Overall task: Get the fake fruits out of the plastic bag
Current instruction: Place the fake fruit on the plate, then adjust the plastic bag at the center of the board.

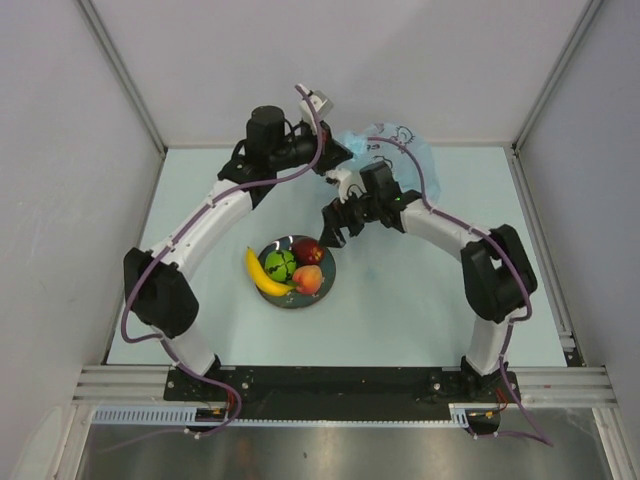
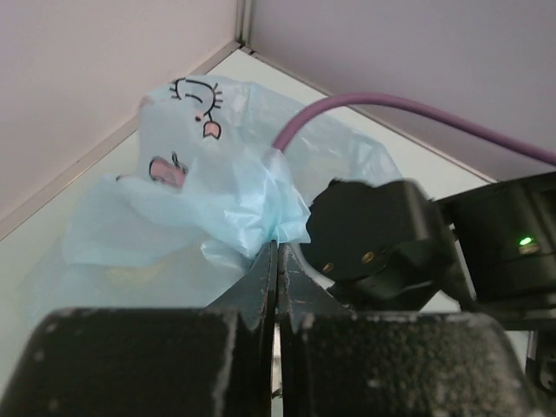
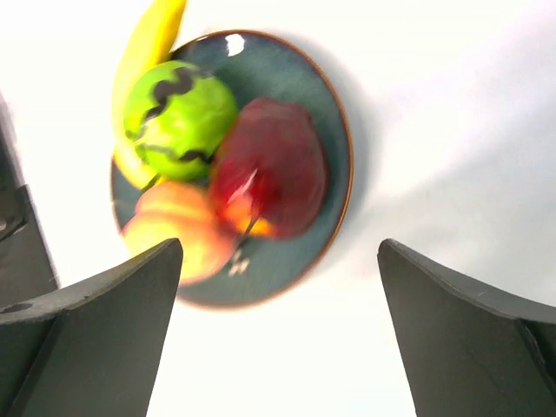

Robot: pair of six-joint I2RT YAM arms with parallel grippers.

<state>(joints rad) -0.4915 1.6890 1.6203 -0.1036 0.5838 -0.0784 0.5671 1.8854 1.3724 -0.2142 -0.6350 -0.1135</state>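
Right gripper (image 3: 280, 261): jaws spread wide, nothing in them, hanging over the upper-right rim of the plate (image 3: 340, 130). Reads as a drop-off pose, not a pick.

Straight below it, four of the fake fruits sit on that plate, packed touching:
- 1 green round one (image 3: 178, 109)
- 1 dark red apple (image 3: 274, 169)
- 1 peach (image 3: 174, 230)
- 1 banana (image 3: 149, 48), along the left rim and partly overhanging it

Left gripper (image 2: 277, 249): pinched fully together on a fold of the plastic bag (image 2: 200, 174). That's top centre of the overhead frame, well apart from the plate. My guess: it's holding the film up so the other arm can reach the mouth.

Count: 1 bag, 1 plate, 4 fruits out.

Faint yellowish patch shows through the film, lower left of the left wrist view. Can't tell if that's a fruit. Any fruits left would be in the bag, but its interior isn't visible, so remaining count unknown.
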